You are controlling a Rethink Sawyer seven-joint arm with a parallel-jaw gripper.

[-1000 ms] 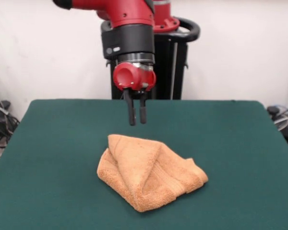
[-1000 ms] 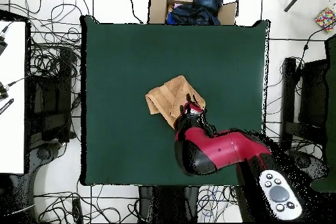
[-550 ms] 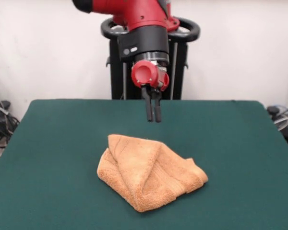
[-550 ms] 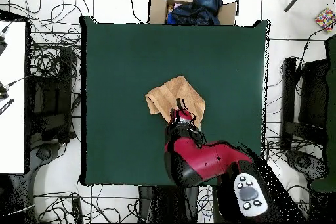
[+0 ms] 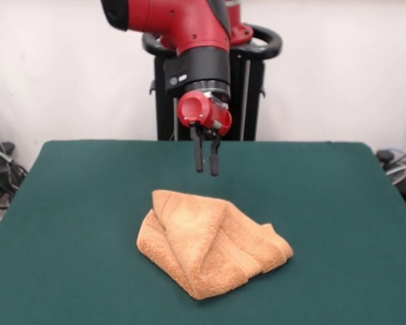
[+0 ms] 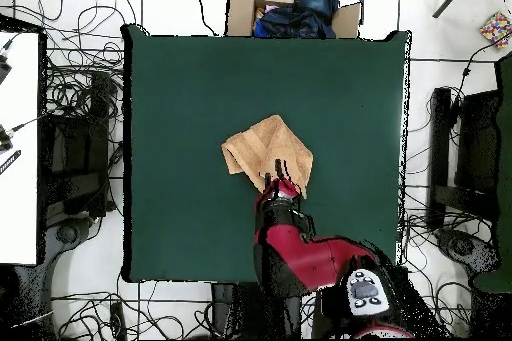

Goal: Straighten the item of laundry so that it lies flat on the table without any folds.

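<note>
Gripper [image 5: 206,164] now shifted sideways above crumpled towel [image 5: 211,242] — empty, parted

The table [image 5: 68,223] is seen in the front view from a low camera at its near edge, faced toward the arm [image 5: 183,30] and the white wall behind, close enough that the side edges are cut off. In the overhead view the whole table [image 6: 180,97] is looked down on from high above, with cabled floor and a cardboard box [image 6: 290,12] around it. The towel [image 5: 210,244] [image 6: 268,149] and the gripper [image 5: 205,162] [image 6: 283,169] are shared by both views
</note>
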